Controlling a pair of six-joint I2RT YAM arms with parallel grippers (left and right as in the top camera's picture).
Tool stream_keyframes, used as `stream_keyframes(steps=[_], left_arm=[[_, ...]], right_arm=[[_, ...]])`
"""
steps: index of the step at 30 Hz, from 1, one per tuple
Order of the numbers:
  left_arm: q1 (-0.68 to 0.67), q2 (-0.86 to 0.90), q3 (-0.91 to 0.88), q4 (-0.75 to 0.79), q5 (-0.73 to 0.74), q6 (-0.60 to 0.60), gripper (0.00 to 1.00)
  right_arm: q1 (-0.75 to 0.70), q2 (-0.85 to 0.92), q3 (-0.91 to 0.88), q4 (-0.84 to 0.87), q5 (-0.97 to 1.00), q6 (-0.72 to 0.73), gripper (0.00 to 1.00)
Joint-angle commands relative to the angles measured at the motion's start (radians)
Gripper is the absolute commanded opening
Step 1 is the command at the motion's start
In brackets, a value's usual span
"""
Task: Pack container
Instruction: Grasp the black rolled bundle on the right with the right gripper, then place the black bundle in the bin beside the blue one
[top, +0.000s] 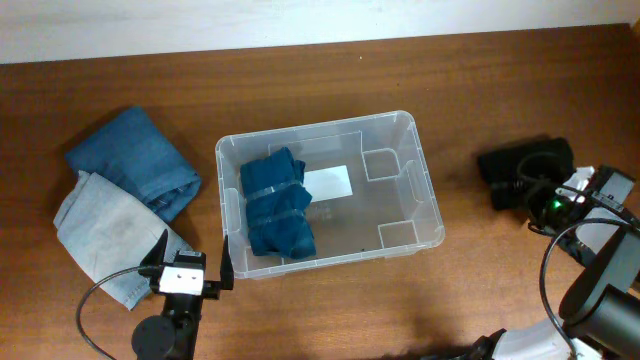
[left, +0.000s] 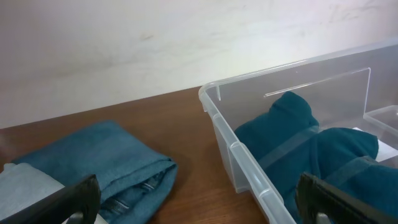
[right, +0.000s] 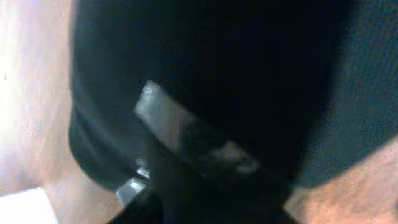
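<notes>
The container (top: 425, 200) is a clear rectangular bin in the middle of the table, with a white label (top: 328, 182) on its bottom. A folded dark teal garment (top: 275, 205) lies in its left half and also shows in the left wrist view (left: 292, 137). My left gripper (top: 190, 265) is open and empty, just off the bin's front left corner (left: 199, 202). My right gripper (top: 550, 195) is at a black garment (top: 525, 165) to the right of the bin. That cloth fills the right wrist view (right: 217, 74), and the fingers (right: 205, 199) look closed on it.
Folded blue jeans (top: 135, 160) and a pale grey-blue folded garment (top: 110, 230) lie left of the bin. The jeans also show in the left wrist view (left: 93, 162). A pale wall runs behind the table. Cables trail from both arms near the front edge.
</notes>
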Motion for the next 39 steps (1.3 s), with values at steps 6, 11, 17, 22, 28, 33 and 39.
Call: stream_keyframes(steps=[6, 11, 17, 22, 28, 33, 39], left_arm=[[0.006, -0.005, -0.003, -0.006, -0.004, -0.009, 1.0], [0.006, -0.005, -0.003, -0.006, -0.004, -0.009, 1.0], [0.006, -0.005, -0.003, -0.006, -0.004, -0.009, 1.0], [0.006, -0.005, -0.003, -0.006, -0.004, -0.009, 1.0], [0.006, -0.005, -0.003, -0.006, -0.004, -0.009, 1.0], [0.006, -0.005, -0.003, -0.006, -0.004, -0.009, 1.0], [0.006, -0.005, -0.003, -0.006, -0.004, -0.009, 1.0]], right_arm=[[0.008, -0.202, 0.007, -0.16, -0.105, -0.014, 0.04], [0.066, -0.478, 0.12, -0.355, -0.109, -0.069, 0.04], [0.271, -0.711, 0.228, -0.539, -0.106, -0.144, 0.04], [0.584, -0.744, 0.223, -0.602, -0.085, -0.243, 0.04], [0.935, -0.54, 0.218, -0.616, 0.089, -0.409, 0.04], [1.036, -0.311, 0.219, -0.533, 0.151, -0.465, 0.04], [1.017, -0.142, 0.222, -0.505, 0.166, -0.46, 0.54]])
